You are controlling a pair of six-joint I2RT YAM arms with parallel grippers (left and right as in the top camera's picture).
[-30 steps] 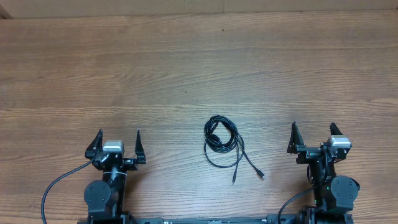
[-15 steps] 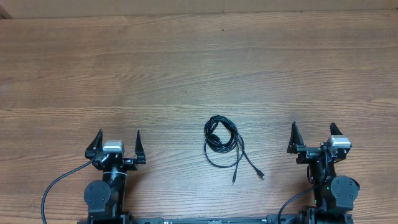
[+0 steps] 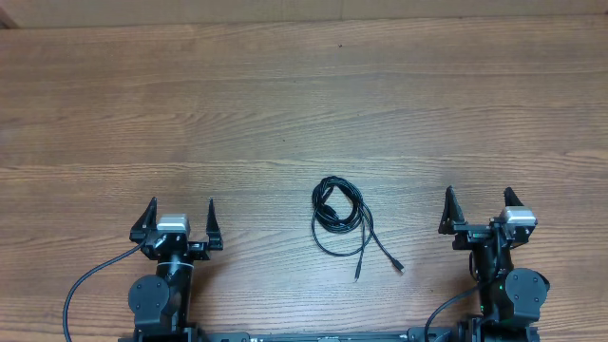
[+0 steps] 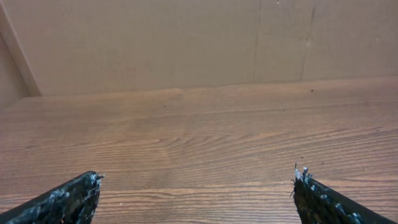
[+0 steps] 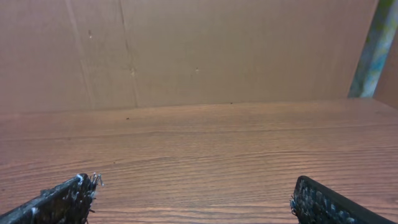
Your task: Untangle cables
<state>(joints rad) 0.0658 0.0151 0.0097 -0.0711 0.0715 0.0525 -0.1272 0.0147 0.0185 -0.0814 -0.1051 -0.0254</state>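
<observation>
The cables [image 3: 339,217] lie as a small black tangle of thin loops on the wooden table, between the two arms in the overhead view. Two loose tails run down and to the right, ending in small plugs [image 3: 400,269]. My left gripper [image 3: 180,205] sits well to the left of the tangle, open and holding nothing. My right gripper [image 3: 480,199] rests to the right of it, also open and holding nothing. Both wrist views show only bare wood between the spread fingertips [image 4: 74,193] [image 5: 65,196]; the cables are out of view there.
A brown wall [image 4: 186,43] rises at the far edge of the wooden table [image 3: 285,104]. Each arm's base and its thick black wire [image 3: 81,285] sit along the near edge.
</observation>
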